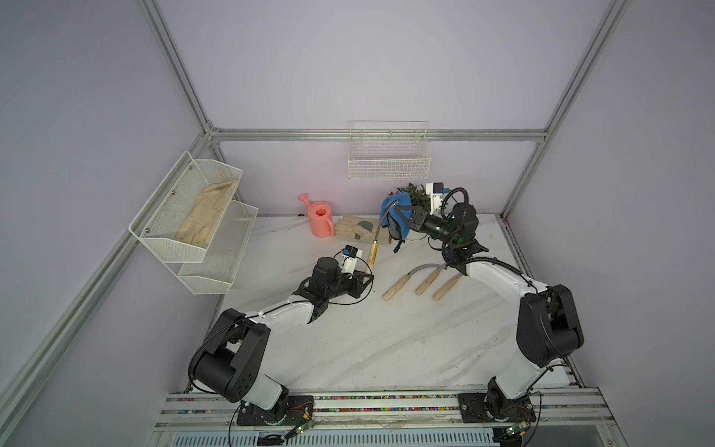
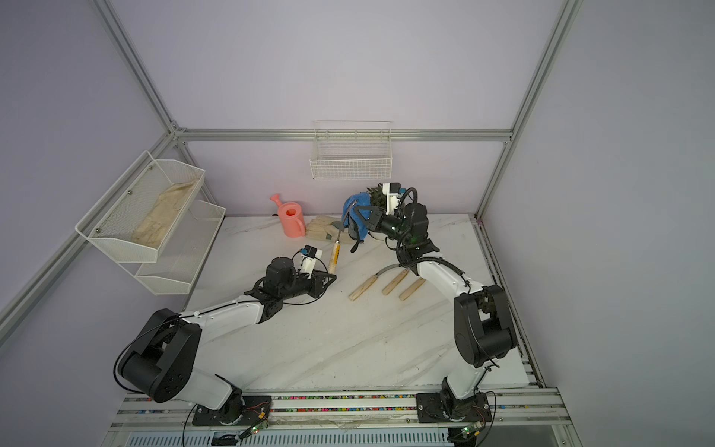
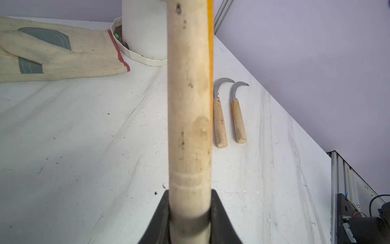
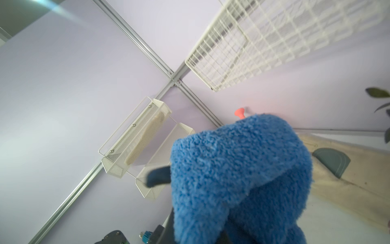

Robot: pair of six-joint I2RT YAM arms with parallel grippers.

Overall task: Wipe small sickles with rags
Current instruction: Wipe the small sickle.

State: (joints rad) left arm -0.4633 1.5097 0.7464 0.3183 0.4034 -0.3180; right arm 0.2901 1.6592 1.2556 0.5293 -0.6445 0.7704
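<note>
Left wrist view, close up: the left gripper (image 3: 190, 202) is clenched on a sickle (image 3: 190, 84) at the butt of its pale wooden handle (image 3: 187, 147). One dark finger (image 3: 219, 211) presses on each side. An orange stripe runs along one edge of the handle. Beyond it, two of the other sickles (image 3: 220, 118) lie side by side on the white marbled table (image 3: 84, 147), their blades hooking the same way. A beige work glove (image 3: 59, 52) lies at the far side, beside a white pot (image 3: 145, 31).

In both top views the gripped sickle is held off the table, just far of centre. Its handle is at the near end, and its grey blade (image 1: 381, 220) rises toward the far wall and curls right across the blue rag (image 1: 394, 202). The rag hangs in the air, behind the hooked end, with the tip showing in front of it. The right gripper (image 1: 398, 212) reaches in from the right, its fingers pinched tight on the rag.

All three other sickles lie in a row right of centre. Their handles point near-left and the blades of the right two are mostly hidden under the right arm.

A pink watering can (image 1: 321, 218) stands at the far edge, just left of the glove. A potted plant (image 1: 412, 193) sits behind the rag. A white wire basket (image 1: 389, 154) hangs on the far wall, and a two-tier mesh shelf (image 1: 193, 216) on the left wall holds beige fabric in its upper tier.

In the right wrist view the rag (image 4: 238, 169) fills most of the foreground, and the gripper's fingers are largely covered by it.
</note>
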